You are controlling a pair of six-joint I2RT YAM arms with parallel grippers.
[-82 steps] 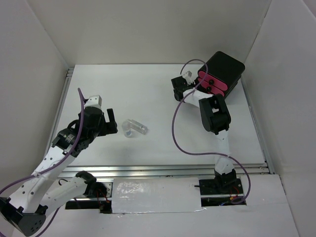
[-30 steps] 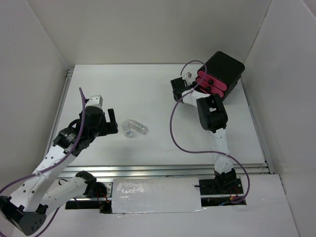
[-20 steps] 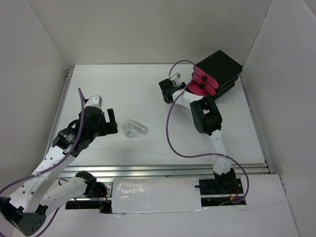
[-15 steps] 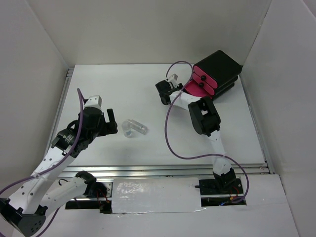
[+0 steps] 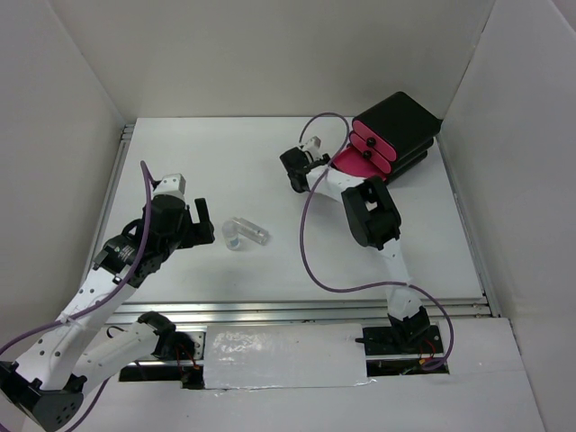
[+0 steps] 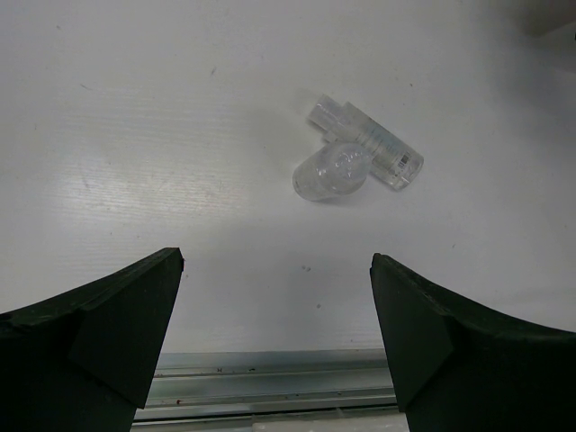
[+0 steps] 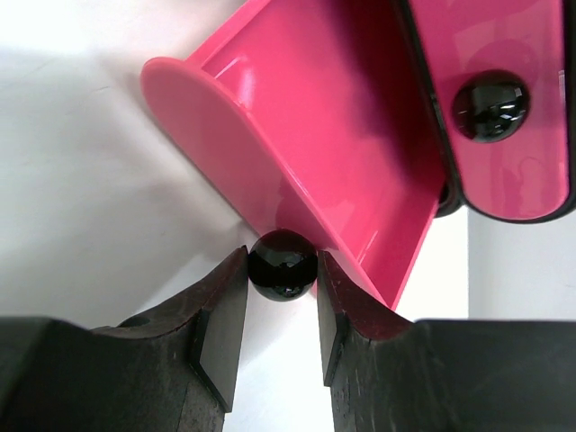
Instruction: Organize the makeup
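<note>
A clear vial (image 5: 234, 240) and a clear tube (image 5: 249, 231) lie touching on the white table; they also show in the left wrist view, the vial (image 6: 330, 172) in front of the tube (image 6: 367, 143). My left gripper (image 5: 205, 225) is open and empty just left of them, with its fingertips apart (image 6: 277, 261). My right gripper (image 5: 292, 168) is shut on the black knob (image 7: 283, 264) of the bottom pink drawer (image 7: 315, 135), which stands pulled out and looks empty. The compacts, brushes and orange-tipped stick are out of view.
The black box (image 5: 401, 121) with pink drawers stands at the back right, near the right wall. Its other drawer fronts (image 7: 486, 90) are closed. White walls enclose the table on three sides. A metal rail (image 5: 297, 310) runs along the near edge.
My right gripper has moved left with the knob, pulling the bottom drawer out. The black box has shifted and turned slightly. The left arm, vial and tube have not moved.
</note>
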